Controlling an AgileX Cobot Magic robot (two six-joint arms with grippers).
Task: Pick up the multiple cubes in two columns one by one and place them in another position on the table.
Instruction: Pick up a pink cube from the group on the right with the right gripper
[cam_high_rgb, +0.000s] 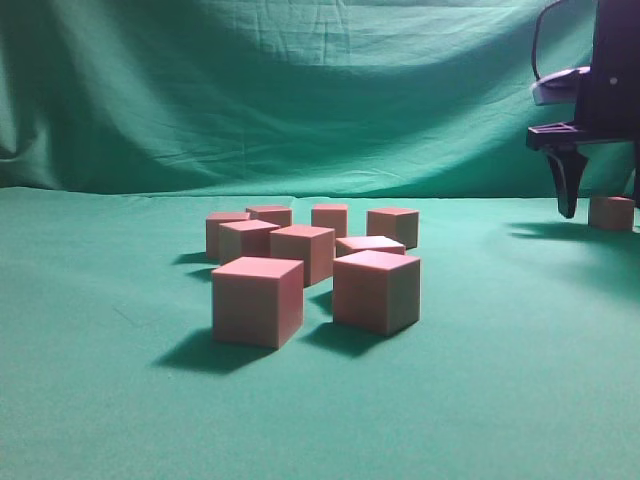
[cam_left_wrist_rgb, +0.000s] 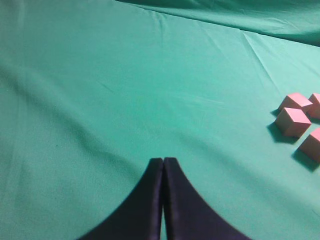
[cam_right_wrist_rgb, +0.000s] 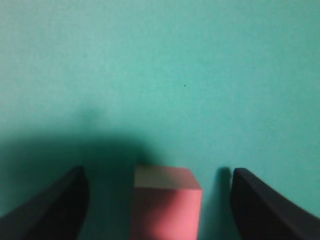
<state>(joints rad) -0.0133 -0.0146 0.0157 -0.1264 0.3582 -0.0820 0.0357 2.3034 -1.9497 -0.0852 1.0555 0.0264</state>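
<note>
On the green cloth worktop (cam_high_rgb: 100, 400), near the middle of the exterior view, stands a cluster of cubes (cam_high_rgb: 315, 265), nine that can be counted, set in two loose columns running from near to far. Each is a small sharp-edged block with a pinkish-red top and paler tan-pink sides. No writing, label or brand mark can be read on any of them or on the cloth. The two nearest cubes stand apart from each other with a gap between; those behind sit closer together, some partly hidden by the front ones.

A single cube (cam_high_rgb: 611, 212) sits alone at the far right, well apart from the cluster. The right hand (cam_high_rgb: 567, 205) hangs just beside and above it. In the right wrist view its two dark fingers (cam_right_wrist_rgb: 55, 207) stand apart with that cube (cam_right_wrist_rgb: 166, 205) between them, clear cloth showing on each side, so neither finger touches it.

The left hand (cam_left_wrist_rgb: 163, 162) shows only in its own wrist view, fingers pressed together over bare cloth, with a few cubes (cam_left_wrist_rgb: 292, 121) at the right edge.

Open cloth spreads wide to the left of the cluster and in front of it. A wrinkled green backdrop (cam_high_rgb: 300, 90) closes off the far edge.
</note>
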